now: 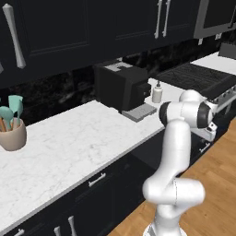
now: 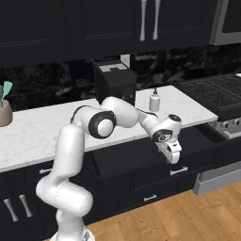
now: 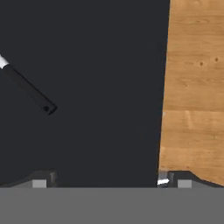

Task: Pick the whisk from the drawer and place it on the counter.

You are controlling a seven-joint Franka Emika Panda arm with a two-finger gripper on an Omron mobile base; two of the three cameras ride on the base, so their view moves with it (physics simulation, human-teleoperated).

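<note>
In the hand view the whisk's thin black handle (image 3: 30, 89) lies slanted on the dark floor of the open drawer (image 3: 105, 61), at the upper left. A bit of silver shows where it runs off the frame edge; the wire head is out of frame. My gripper (image 3: 109, 177) is open wide, its fingertips above the drawer floor with nothing between them, the left one roughly in line with the handle's near end. From the right base view the gripper (image 2: 170, 154) points down over the pulled-out drawer (image 2: 127, 162), just below the edge of the white marble counter (image 2: 37, 127).
A black coffee machine (image 2: 114, 80) and a small white bottle (image 2: 154, 100) stand on the counter (image 1: 83, 143). A cup of teal spatulas (image 1: 11, 126) sits at far left. The dark stovetop (image 2: 212, 94) lies right. Wooden floor (image 3: 192, 87) shows past the drawer front.
</note>
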